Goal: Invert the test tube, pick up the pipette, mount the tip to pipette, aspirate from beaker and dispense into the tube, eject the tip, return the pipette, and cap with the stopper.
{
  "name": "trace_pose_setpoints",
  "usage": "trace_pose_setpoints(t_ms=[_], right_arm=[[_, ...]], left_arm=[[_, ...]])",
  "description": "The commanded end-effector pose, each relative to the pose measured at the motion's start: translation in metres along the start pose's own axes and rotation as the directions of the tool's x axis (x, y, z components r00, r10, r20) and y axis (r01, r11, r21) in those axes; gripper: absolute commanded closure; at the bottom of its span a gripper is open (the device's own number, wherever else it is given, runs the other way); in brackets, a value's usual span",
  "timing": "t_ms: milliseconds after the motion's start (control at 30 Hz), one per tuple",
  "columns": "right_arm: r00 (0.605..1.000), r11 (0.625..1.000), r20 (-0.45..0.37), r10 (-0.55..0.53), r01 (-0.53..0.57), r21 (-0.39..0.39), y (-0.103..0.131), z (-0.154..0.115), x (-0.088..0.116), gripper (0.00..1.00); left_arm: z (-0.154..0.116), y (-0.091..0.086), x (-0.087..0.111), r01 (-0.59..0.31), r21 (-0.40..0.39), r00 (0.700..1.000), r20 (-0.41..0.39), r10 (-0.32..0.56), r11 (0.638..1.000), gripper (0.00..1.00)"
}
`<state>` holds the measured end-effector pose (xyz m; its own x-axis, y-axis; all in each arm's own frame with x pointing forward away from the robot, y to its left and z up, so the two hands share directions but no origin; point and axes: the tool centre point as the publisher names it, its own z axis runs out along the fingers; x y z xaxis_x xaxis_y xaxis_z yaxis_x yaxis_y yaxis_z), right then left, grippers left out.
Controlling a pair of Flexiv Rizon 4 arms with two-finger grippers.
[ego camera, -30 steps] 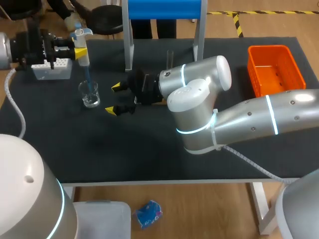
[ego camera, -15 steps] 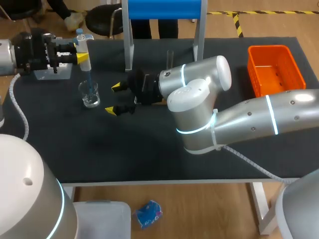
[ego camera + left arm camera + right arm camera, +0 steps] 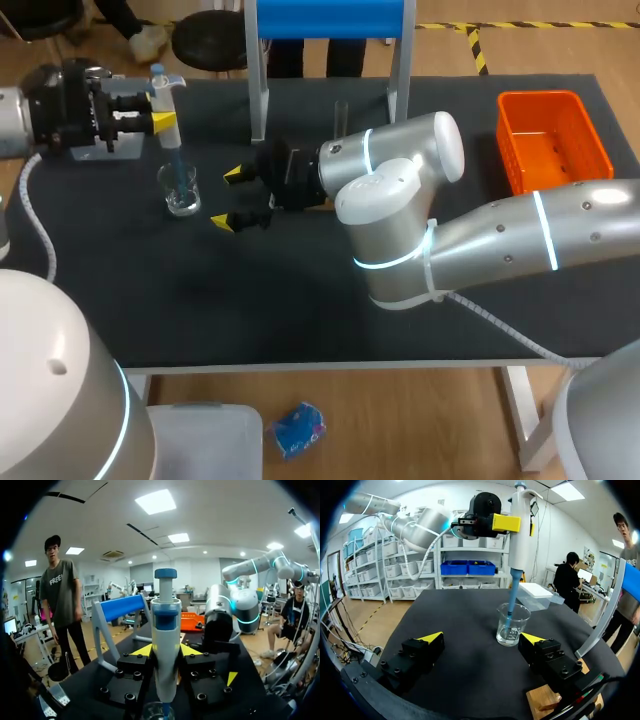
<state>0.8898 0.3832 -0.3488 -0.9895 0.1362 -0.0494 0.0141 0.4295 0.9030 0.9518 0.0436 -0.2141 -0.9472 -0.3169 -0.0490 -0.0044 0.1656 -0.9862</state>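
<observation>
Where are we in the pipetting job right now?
Done: the left gripper holds the pipette, blue tip mounted. In hand: the tip sits inside the beaker, so aspirating, it seems; the right gripper hangs open beside it. Left: dispense into the test tube, eject the tip, return the pipette, cap.

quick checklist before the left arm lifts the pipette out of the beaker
1. Pipette gripped on both sides by the left gripper: ok.
2. Blue tip mounted and reaching down into the beaker: ok.
3. Liquid drawn up into the tip: cannot tell.
4. Right gripper open and apart from the beaker, out of the lift path: ok.
5. Test tube upright behind the right arm: ok; its open end facing up: cannot tell.
</observation>
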Motion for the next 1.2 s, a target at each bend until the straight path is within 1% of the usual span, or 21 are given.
trace_pose_setpoints(t_ms=[33,167,767,833,967,1033,1100,1200], right_arm=[[1.0,1.0,0.002,0.0,0.0,-0.002,-0.001,0.002,0.0,0.0],[1.0,1.0,0.002,0.0,0.0,-0.002,-0.001,0.002,0.0,0.0],[1.0,1.0,0.002,0.0,0.0,-0.002,-0.001,0.002,0.0,0.0],[1.0,1.0,-0.004,0.001,-0.001,0.0,0.004,-0.003,0.001,0.0],[1.0,1.0,0.006,0.001,-0.002,0.006,0.02,-0.021,-0.006,0.0],[1.0,1.0,0.006,0.015,-0.015,0.013,0.031,-0.031,-0.008,0.0],[1.0,0.999,0.018,0.013,-0.014,0.047,0.043,-0.043,-0.01,0.0],[0.999,0.998,0.022,0.034,-0.035,0.054,0.063,-0.061,-0.014,0.0]], left_arm=[[0.001,0.006,-0.003,0.007,0.001,1.0,-0.004,-0.007,1.0,1.0],[0.001,0.008,-0.003,0.016,-0.001,1.0,-0.003,-0.016,1.0,1.0],[0.0,0.006,-0.003,0.018,0.0,1.0,0.005,-0.018,1.0,1.0],[0.0,0.006,-0.003,0.018,0.0,1.0,0.005,-0.018,1.0,1.0],[0.0,0.006,-0.003,0.018,0.0,1.0,0.005,-0.018,1.0,1.0],[0.0,0.006,-0.003,0.018,0.0,1.0,0.005,-0.018,1.0,1.0],[0.0,0.006,-0.003,0.018,0.0,1.0,0.005,-0.018,1.0,1.0],[0.0,0.006,-0.003,0.018,0.0,1.0,0.005,-0.018,1.0,1.0]])
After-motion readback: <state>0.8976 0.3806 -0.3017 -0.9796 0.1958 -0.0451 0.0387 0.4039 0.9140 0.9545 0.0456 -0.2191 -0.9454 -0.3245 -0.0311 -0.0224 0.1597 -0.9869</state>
